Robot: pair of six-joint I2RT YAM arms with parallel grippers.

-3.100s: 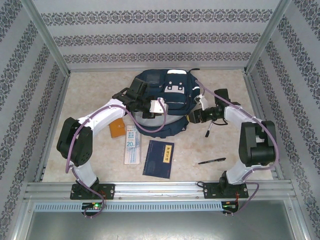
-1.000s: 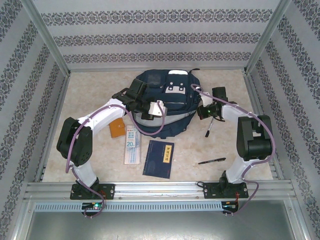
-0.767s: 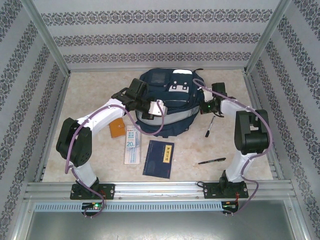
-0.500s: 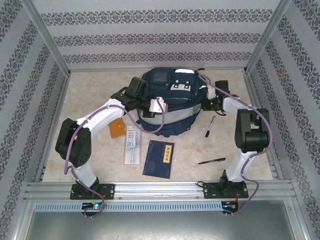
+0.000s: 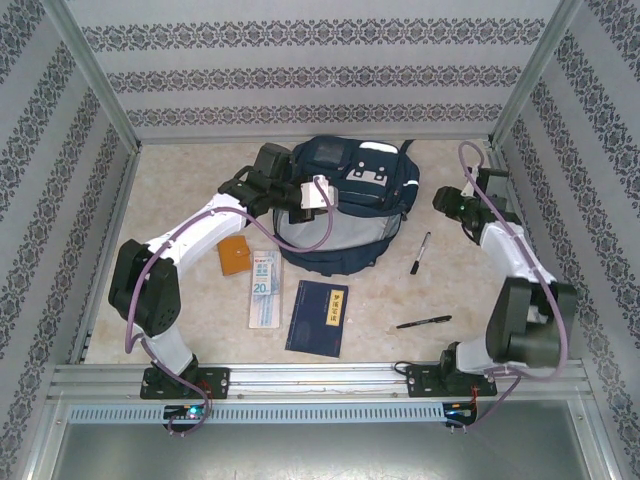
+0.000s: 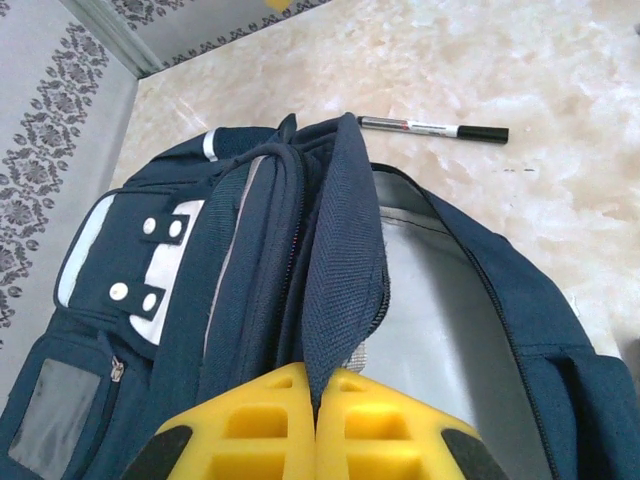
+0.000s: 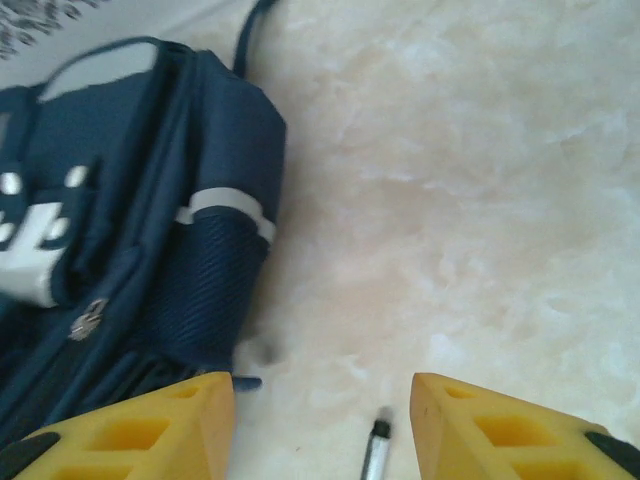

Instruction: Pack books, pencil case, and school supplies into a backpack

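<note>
Right end effector (image 7: pixel 320 425) released from the large dark navy fabric backpack (image 5: pixel 345 215)
Its jaws now gape, withdrawn toward frame right; left end effector (image 6: pixel 316 405) pinches its fabric.

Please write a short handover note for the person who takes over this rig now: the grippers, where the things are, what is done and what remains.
Left gripper: shut on the backpack flap, holding it up; grey lining shows beside it.
Right gripper: open, empty, over the table to the right of the backpack.
On the table, near side of the backpack: orange square, pencil case, booklet.
First black pen lies just right of the backpack, second black pen nearer the right arm's base.
Done: the flap is gripped.
Left: everything is unpacked; put all items in.
</note>
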